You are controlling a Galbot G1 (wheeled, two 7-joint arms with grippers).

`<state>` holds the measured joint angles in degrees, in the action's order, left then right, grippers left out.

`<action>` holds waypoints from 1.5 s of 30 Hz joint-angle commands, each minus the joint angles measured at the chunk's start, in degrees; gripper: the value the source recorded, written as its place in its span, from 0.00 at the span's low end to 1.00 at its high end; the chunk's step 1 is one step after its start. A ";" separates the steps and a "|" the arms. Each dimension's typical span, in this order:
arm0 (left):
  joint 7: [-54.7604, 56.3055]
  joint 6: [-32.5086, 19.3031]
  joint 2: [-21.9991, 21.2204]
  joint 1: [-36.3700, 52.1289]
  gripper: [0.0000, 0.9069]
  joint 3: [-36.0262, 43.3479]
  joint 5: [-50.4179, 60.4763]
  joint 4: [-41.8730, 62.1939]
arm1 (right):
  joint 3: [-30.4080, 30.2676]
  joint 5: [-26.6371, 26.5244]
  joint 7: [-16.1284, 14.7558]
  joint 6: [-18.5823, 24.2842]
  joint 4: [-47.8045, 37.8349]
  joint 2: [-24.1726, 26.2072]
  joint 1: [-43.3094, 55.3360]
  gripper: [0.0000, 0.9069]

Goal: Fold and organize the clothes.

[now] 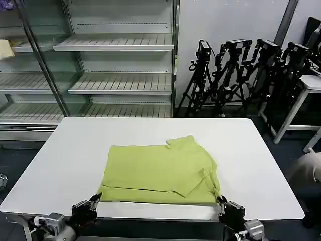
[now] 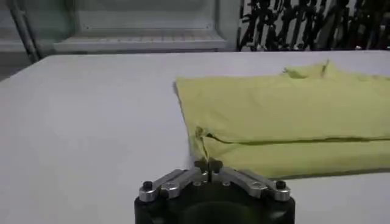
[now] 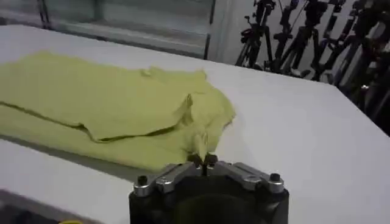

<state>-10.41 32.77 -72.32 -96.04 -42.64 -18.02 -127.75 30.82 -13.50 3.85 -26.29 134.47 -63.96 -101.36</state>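
Jaws on both grippers are pressed together, each pinching a near corner of the lime yellow-green T-shirt (image 1: 160,170). At the near edge of the white surface (image 1: 65,165), the left gripper (image 1: 95,198) holds the shirt's near left corner; in the left wrist view its fingertips (image 2: 200,164) meet with a small peak of fabric rising just past them, where the T-shirt (image 2: 286,115) edge folds over. The right gripper (image 1: 220,201) grips the near right corner in the same way, and in the right wrist view a pinched tuft of cloth stands up between the closed tips of that gripper (image 3: 203,159), with the T-shirt (image 3: 103,103) spreading away from it.

Partly folded, the garment lies flat in the middle of the surface, closer to the near edge than the far one, plain face up. An upper layer is doubled over a lower one, leaving a band of the lower layer showing along the near side. On the right, a sleeve is turned inward and the fabric bunches slightly toward the right gripper.

Behind the surface stand metal shelves (image 1: 120,83) and, to the right, a cluster of black tripods (image 1: 241,75).
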 commanded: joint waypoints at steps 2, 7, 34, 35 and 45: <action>1.67 0.23 -0.38 0.46 1.00 -1.37 -0.07 -5.19 | 3.19 -0.88 0.05 0.56 5.77 0.71 -3.91 1.00; 3.17 0.16 0.37 6.34 1.00 0.52 -0.19 -4.46 | 4.40 -4.70 0.83 -1.93 4.61 1.83 5.59 1.00; 9.59 0.47 7.53 46.11 1.00 19.32 -10.15 34.17 | -24.26 -15.69 16.36 -7.01 -44.40 -7.73 63.96 1.00; 9.55 0.49 7.57 46.50 1.00 19.54 -9.91 35.55 | -24.49 -15.94 16.52 -7.01 -46.38 -8.48 64.75 1.00; 8.90 0.46 6.37 47.51 1.00 19.44 -7.52 39.89 | -24.41 -18.07 16.91 -6.98 -56.95 -12.19 69.77 1.00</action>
<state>-1.60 33.26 -65.92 -53.52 -24.89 -26.03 -96.54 9.05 -29.35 19.24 -32.97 90.44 -72.81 -40.32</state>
